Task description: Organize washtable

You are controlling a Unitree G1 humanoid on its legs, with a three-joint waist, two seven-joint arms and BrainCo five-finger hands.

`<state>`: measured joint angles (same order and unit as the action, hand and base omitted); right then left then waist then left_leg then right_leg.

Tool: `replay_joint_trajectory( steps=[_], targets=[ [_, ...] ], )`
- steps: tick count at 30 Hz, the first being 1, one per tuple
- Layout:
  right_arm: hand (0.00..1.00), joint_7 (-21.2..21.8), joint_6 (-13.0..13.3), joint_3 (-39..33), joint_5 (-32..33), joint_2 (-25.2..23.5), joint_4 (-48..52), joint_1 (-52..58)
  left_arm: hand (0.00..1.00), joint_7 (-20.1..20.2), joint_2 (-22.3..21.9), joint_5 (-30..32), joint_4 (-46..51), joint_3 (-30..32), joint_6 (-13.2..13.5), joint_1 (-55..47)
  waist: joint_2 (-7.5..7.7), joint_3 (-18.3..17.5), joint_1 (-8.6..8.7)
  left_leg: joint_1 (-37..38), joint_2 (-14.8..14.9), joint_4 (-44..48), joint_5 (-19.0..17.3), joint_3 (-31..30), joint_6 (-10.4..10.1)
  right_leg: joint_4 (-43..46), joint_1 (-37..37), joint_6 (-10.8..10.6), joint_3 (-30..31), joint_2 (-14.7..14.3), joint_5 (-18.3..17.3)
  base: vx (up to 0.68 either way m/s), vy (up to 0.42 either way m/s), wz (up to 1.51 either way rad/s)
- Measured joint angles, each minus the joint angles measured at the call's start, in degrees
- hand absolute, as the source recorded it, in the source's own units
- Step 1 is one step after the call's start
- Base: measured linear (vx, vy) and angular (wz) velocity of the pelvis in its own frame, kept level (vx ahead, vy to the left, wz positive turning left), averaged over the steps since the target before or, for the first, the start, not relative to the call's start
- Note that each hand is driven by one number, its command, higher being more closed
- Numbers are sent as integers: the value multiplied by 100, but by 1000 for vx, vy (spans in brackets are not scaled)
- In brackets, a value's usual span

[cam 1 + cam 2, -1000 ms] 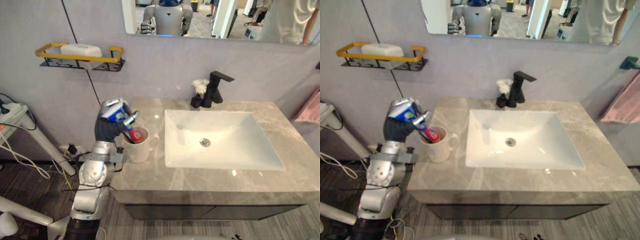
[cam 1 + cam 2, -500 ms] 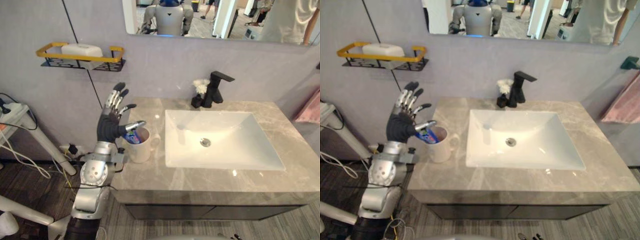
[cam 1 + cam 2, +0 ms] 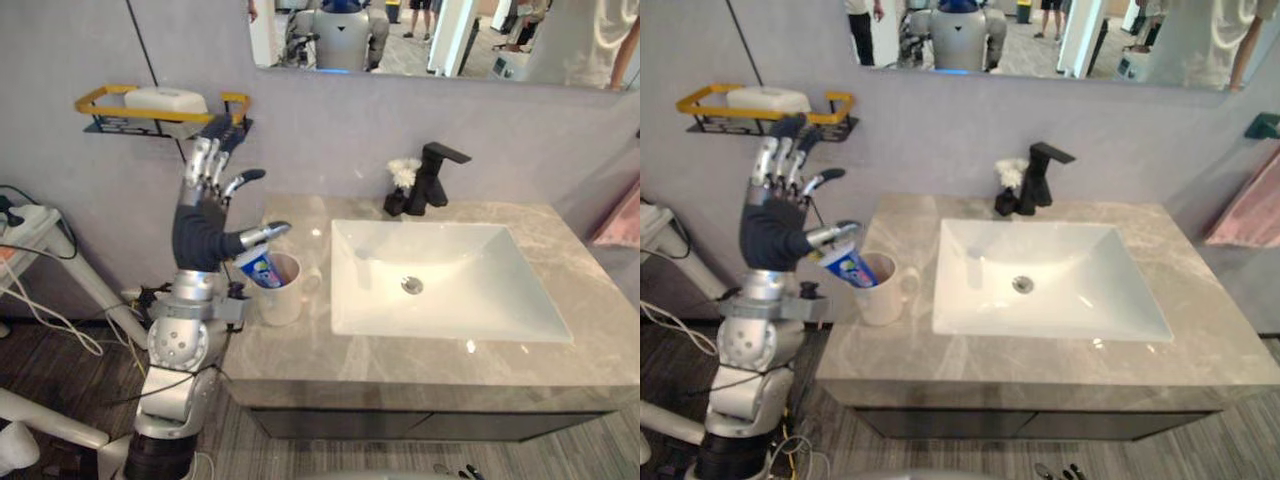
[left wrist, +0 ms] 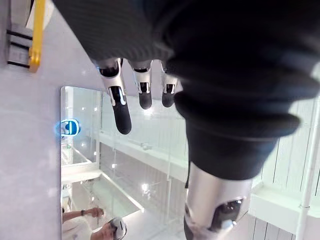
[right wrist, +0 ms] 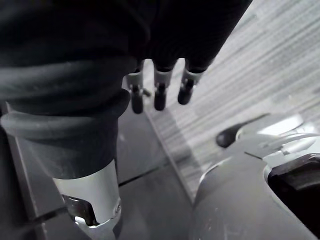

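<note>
A white mug (image 3: 281, 297) stands on the grey marble counter (image 3: 300, 345), left of the sink. A blue, white and red toothpaste tube (image 3: 262, 268) leans in it, its upper end sticking out to the left. My left hand (image 3: 201, 236) is raised over the mug's left side, open, fingers (image 4: 120, 106) straight and pointing up, holding nothing. Its thumb reaches out just above the tube's top end. My right hand (image 5: 159, 94) hangs low by the cabinet, open and empty, with fingers pointing at the floor.
A white rectangular sink (image 3: 440, 275) fills the counter's middle, with a black faucet (image 3: 432, 175) and a white fluffy item (image 3: 402, 172) behind it. A yellow-rimmed wall shelf (image 3: 160, 105) with a white box hangs just behind my left hand. A pink towel (image 3: 1245, 210) hangs at right.
My left hand has let go of the toothpaste tube, which now rests in the mug. The hand has spread open and risen toward the shelf.
</note>
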<state>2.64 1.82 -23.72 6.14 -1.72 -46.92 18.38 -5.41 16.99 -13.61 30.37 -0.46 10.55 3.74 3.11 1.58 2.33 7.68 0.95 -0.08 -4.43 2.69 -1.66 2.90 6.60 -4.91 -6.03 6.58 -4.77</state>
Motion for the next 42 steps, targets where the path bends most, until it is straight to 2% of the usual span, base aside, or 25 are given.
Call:
replay_joint_trajectory(
  steps=[6, 10, 16, 21, 22, 24, 34, 42],
  targets=[
    [0, -1, 0, -5, 12, 1, 4, -135, 0, -243, -288, -51, 486, 1010, 230, -321, -49, 80, -14, 11, -2, -89, 19, -45, 1, -59, 14, 1, -42, -2, 0, -7, -11, 3],
    [0, -7, -21, -15, 38, 0, 6, -169, 0, -351, -563, -351, 517, 1410, 259, -815, -24, 110, -37, -7, -6, -133, 30, -90, 2, -102, 13, 1, -96, -1, -1, 27, -15, 6],
    [0, -9, -66, -14, 78, -14, 7, -166, 0, -324, -1056, -614, 454, 1436, 215, -1592, -28, 116, -163, -8, -3, -196, 30, -114, 3, -105, 13, 37, -142, -2, -23, 17, -10, 3],
    [0, -10, -69, 0, 123, -38, 59, -171, 0, -69, -1365, -726, 59, 1220, 92, -2197, -2, 134, -211, -9, 4, -214, 29, -128, 3, -103, 16, 42, -163, 7, -39, -5, -15, 1],
    [0, -10, -70, 5, 124, -47, 66, -167, 100, -3, -1435, -728, -48, 1124, 42, -2315, 15, 143, -240, -8, 7, -218, 29, -129, 3, -101, 16, 34, -165, 12, -44, 0, 0, 0],
    [0, -11, -72, 14, 124, -57, 71, -157, 100, 52, -1529, -732, -186, 1003, -37, -2429, 36, 153, -308, -6, 7, -226, 29, -130, 4, -93, 15, 13, -171, 30, -58, 0, 0, 0],
    [0, -13, -75, 240, 227, -180, 378, -110, 100, 526, -1688, -933, -557, 537, -198, -2922, 71, 142, -339, -2, 8, -231, 25, -104, 4, -51, 16, 9, -204, 89, -58, 1, -2, 1],
    [0, -15, -75, 432, 227, -196, 463, -88, 100, 665, -1693, -948, -833, 230, -330, -3151, 80, 128, -382, -6, 6, -186, -67, -39, 26, 13, 19, -43, -199, 122, -91, -17, -12, -1]
  ],
)
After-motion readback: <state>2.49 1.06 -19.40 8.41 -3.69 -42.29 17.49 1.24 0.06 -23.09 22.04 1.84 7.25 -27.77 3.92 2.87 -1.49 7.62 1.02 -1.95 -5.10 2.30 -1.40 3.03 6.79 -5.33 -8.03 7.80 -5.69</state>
